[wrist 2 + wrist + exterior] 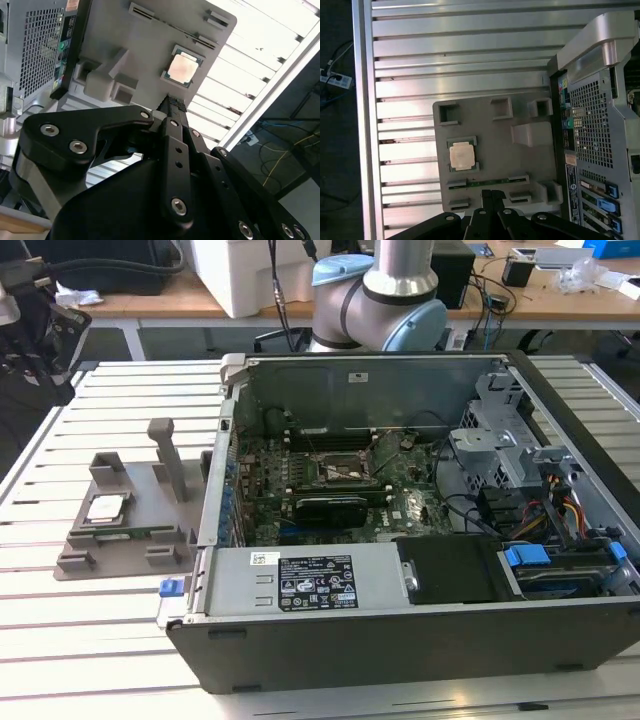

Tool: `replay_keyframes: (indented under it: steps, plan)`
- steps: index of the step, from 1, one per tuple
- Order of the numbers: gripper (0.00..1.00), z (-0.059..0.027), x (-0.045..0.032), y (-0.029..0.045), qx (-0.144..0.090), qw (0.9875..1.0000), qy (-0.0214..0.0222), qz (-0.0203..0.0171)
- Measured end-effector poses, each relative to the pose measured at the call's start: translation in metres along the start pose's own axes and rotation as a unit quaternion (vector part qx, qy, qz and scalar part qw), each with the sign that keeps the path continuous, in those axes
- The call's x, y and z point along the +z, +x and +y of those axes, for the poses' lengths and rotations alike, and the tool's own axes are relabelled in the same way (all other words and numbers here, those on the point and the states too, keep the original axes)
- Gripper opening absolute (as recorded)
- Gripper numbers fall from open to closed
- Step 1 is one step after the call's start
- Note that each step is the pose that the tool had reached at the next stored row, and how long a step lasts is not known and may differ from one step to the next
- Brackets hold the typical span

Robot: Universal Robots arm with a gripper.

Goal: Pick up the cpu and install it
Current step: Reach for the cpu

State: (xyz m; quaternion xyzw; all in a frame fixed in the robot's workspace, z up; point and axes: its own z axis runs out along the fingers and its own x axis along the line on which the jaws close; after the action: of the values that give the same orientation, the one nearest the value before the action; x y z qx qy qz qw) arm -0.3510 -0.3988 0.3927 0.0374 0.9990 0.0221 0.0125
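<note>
The slatted metal tabletop [100,640] carries a big open computer [400,645]. The exterior view looks inside it at a green board [405,505], with the arm [385,290] behind. A black and white sticker [315,583] sits on its silver box; I cannot read it. Both wrist views look at the grey tray [520,165] beside the computer. The cpu [463,154], a small shiny silver square with a dark rim, lies flat in a tray pocket. The pincer [488,192] is closed on nothing, apart from the cpu.

Arm [400,270]: silver tube, pale blue joint caps; gripper [172,103]: matte black linkage bars, silver hex screws at pivots
</note>
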Motion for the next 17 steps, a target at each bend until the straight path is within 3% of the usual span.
replay_keyframes:
  steps: [4,11,17]
  plan:
    - [0.11,-0.0012,-0.0004,0.0162,0.0,1.0,0.0,0.0]
    - [0.11,-0.0025,-0.0005,0.0378,0.0,1.0,0.0001,0.0]
    - [0.11,-0.0025,-0.0004,0.0385,0.0,1.0,0.0001,0.0]
